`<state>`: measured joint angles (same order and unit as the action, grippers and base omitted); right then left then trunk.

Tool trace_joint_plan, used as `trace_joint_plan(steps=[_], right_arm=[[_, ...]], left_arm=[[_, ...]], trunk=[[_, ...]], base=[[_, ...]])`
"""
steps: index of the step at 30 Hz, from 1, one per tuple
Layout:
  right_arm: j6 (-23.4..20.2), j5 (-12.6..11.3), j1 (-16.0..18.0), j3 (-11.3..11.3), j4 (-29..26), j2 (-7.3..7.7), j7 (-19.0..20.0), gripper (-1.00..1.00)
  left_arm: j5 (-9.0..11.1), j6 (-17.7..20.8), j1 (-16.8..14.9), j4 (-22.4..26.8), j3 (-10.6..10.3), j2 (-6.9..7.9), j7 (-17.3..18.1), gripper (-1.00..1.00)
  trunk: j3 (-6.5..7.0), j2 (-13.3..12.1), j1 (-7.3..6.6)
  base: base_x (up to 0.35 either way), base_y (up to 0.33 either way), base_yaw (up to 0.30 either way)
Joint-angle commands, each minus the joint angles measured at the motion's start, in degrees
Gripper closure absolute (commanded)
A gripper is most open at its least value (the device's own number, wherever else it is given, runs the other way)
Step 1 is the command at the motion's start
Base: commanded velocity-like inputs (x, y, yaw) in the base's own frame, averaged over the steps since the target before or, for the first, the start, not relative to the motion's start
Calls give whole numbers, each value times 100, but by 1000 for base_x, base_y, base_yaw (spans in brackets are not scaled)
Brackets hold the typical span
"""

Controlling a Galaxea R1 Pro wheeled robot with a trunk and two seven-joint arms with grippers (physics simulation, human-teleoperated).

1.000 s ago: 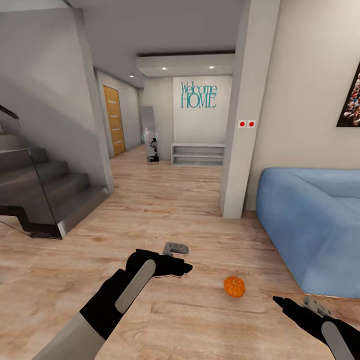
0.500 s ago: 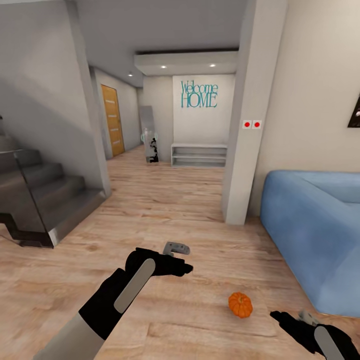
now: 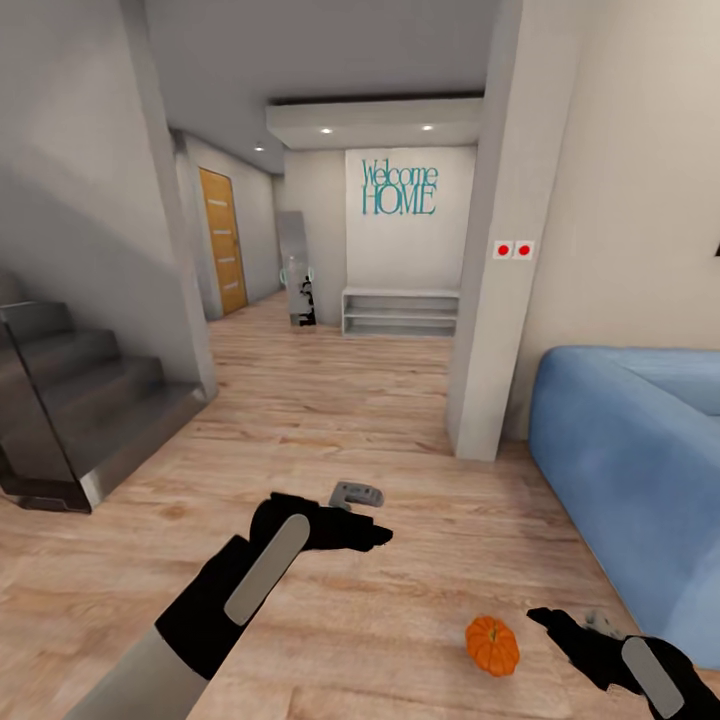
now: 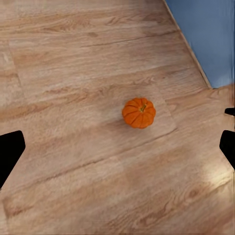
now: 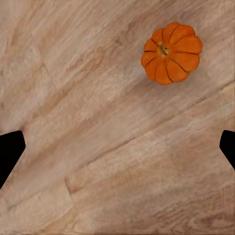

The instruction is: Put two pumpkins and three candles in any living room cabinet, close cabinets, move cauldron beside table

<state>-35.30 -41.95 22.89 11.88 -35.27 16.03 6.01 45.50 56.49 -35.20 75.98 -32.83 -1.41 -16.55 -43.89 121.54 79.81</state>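
One small ribbed orange pumpkin (image 3: 492, 645) lies on the wood floor, low in the head view and just left of my right gripper (image 3: 566, 620). That gripper hovers beside it, open and empty. The right wrist view looks down on the pumpkin (image 5: 171, 53), which lies off to one side of the wide gap between the black fingertips (image 5: 10, 152). My left gripper (image 3: 372, 518) is held out over the floor, farther away and to the left of the pumpkin, and is also open. Its wrist camera sees the pumpkin (image 4: 139, 112) ahead on the planks, between the spread fingertips (image 4: 11, 151).
A blue sofa (image 3: 640, 470) fills the right side, close to the pumpkin. A white pillar (image 3: 490, 300) stands ahead beside it. Dark stairs (image 3: 70, 400) rise on the left. A hallway runs ahead to a white open shelf unit (image 3: 398, 310) and a wooden door (image 3: 222, 240).
The whole view has moved forward and turned a little, so the pumpkin sits lower in the picture. My right gripper now sits nearer the pumpkin. The left arm holds its pose.
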Motion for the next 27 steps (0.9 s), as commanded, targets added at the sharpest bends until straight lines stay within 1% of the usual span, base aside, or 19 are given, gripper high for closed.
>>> trace_joint_plan(steps=[1, 2, 4, 6, 8, 10, 11, 13, 15, 20, 27], right_arm=[[-31, 15, 25, 30, 61, 16, 172, -100], [-27, 29, 52, 37, 143, 61, 570, -100], [-27, 50, 68, 42, 207, 126, 1015, -100], [-25, 62, 79, 45, 287, 203, 1344, -100], [4, 65, 91, 63, 518, 316, 1676, -100], [107, 67, 95, 67, 594, 343, 1758, -100], [319, 72, 97, 54, 655, 350, 1809, -100], [507, 79, 99, 37, 717, 353, 1831, -100], [729, 59, 101, 24, 934, 366, 1818, -100], [812, 17, 101, 36, 1133, 379, 1829, -100], [828, -1, 102, 63, 1377, 387, 1872, -100]], left_arm=[[60, 15, -4, 46, -4, 0, -59, -100], [65, 15, -4, 122, -7, 0, -59, -100], [68, 14, -3, 177, -9, 0, -59, -100], [70, 13, -4, 213, -10, 0, -59, -100], [68, 12, 0, 251, -7, 0, -59, -100], [67, 12, 0, 258, -9, 0, -59, -100], [66, 12, -1, 262, -10, 0, -59, -100], [65, 12, -3, 262, -11, 0, -59, -100], [68, 11, -4, 250, -8, 0, -59, -100], [72, 11, -4, 242, -4, 0, -59, -100], [73, 11, -4, 249, -4, 0, -59, -100]], trunk=[[-6, 3, 0], [-6, 3, 0], [-6, 3, 0], [-6, 3, 0], [-6, 3, 0], [-6, 3, 0], [-6, 3, 0], [-6, 3, 0], [-6, 3, 0], [-6, 3, 0], [-6, 3, 0]], base=[[70, 0, 0], [45, 0, 0], [32, 0, 0], [21, 0, 0], [10, 0, 0], [5, 0, 0], [3, 0, 0], [2, 0, 0], [76, 0, 0], [236, 0, 0], [318, 0, 0]])
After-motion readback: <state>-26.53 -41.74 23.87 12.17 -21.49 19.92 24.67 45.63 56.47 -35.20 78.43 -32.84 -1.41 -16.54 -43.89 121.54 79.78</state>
